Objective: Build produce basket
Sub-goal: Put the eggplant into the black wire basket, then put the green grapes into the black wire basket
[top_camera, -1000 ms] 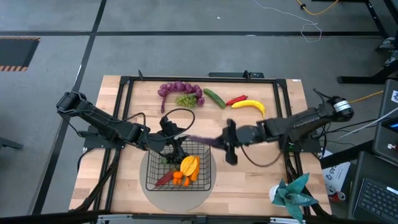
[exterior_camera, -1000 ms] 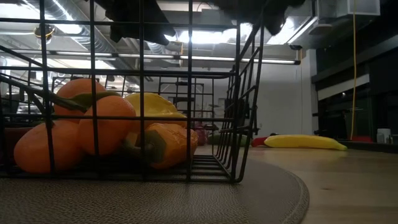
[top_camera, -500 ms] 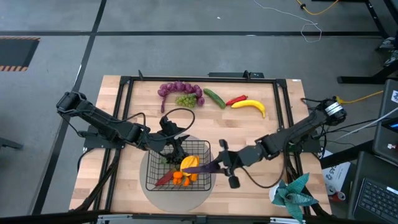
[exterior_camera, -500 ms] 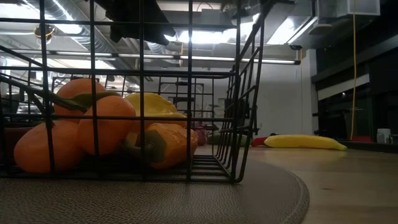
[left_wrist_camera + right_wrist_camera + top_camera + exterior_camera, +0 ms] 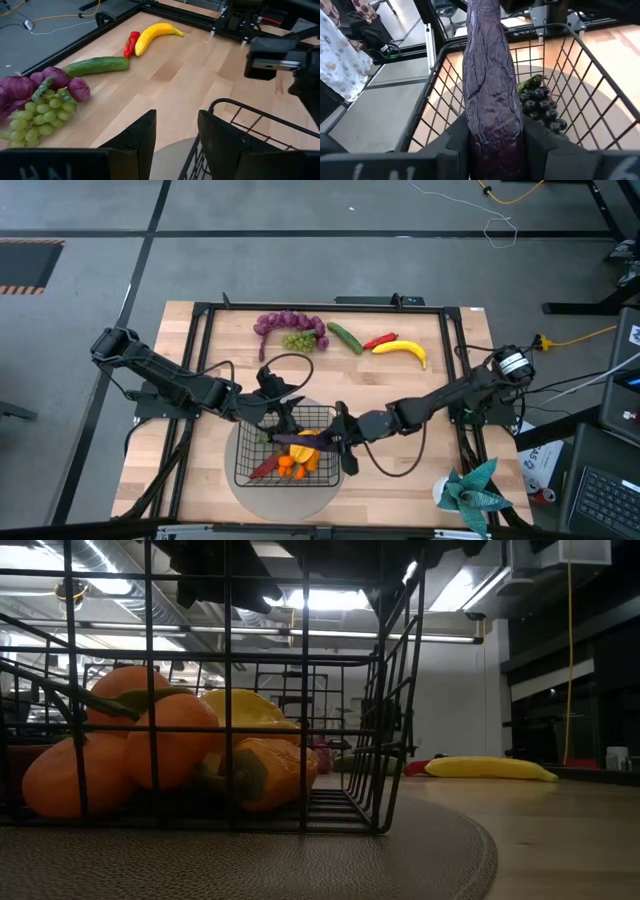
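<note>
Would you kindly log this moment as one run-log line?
right gripper: holds eggplant over basket | left gripper: at basket's far rim | table: banana, cucumber

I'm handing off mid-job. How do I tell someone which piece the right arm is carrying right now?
Find the black wire basket on the round grey mat near the table's front edge. Over its right rim hangs the right end effector, shut on the eggplant. It is long, dark purple and wrinkled, unlike the orange pieces beneath it.
</note>
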Controlling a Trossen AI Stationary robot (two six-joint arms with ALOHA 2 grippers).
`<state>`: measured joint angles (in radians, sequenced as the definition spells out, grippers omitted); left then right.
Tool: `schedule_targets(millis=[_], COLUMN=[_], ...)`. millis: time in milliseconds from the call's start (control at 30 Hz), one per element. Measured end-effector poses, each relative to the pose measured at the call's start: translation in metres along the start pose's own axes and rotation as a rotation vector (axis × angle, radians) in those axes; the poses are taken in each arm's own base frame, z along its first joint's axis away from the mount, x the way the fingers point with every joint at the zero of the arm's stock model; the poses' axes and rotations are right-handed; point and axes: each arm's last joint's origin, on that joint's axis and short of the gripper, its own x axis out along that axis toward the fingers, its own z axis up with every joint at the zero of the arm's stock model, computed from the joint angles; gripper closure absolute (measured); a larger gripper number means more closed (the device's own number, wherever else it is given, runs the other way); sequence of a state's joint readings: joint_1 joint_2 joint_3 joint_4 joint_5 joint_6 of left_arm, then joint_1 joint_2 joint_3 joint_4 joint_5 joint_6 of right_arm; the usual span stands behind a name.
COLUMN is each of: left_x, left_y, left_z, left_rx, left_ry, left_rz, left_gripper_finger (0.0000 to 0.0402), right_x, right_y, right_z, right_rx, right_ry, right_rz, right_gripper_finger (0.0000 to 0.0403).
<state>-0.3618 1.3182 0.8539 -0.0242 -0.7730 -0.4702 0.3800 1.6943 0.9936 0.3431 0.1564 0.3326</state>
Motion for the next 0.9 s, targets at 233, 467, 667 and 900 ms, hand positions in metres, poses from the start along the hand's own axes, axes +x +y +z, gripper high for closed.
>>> schedule_targets(millis=[233,467,667,900], left_x=[0.000,0.000,0.000,0.000], left_y=[0.000,0.000,0.000,0.000], left_z=[0.000,0.000,0.000,0.000], left_rx=[-0.001,0.000,0.000,0.003], left_ry=[0.001,0.001,0.001,0.004], left_rz=[-0.005,-0.005,-0.005,-0.003], left_gripper_finger=[0.0262,0.0262,0.0262,0.0262], right_x=[0.000,0.001,-0.001,-0.023], right_y=[-0.001,-0.003,-0.003,-0.008], right_z=[0.001,0.002,0.004,0.020], right_rx=[0.060,0.058,0.059,0.061], right_ry=[0.020,-0.006,-0.014,0.006], right_rz=[0.069,-0.001,0.001,-0.025], right_gripper_finger=[0.0148,0.0104,0.0102,0.0101])
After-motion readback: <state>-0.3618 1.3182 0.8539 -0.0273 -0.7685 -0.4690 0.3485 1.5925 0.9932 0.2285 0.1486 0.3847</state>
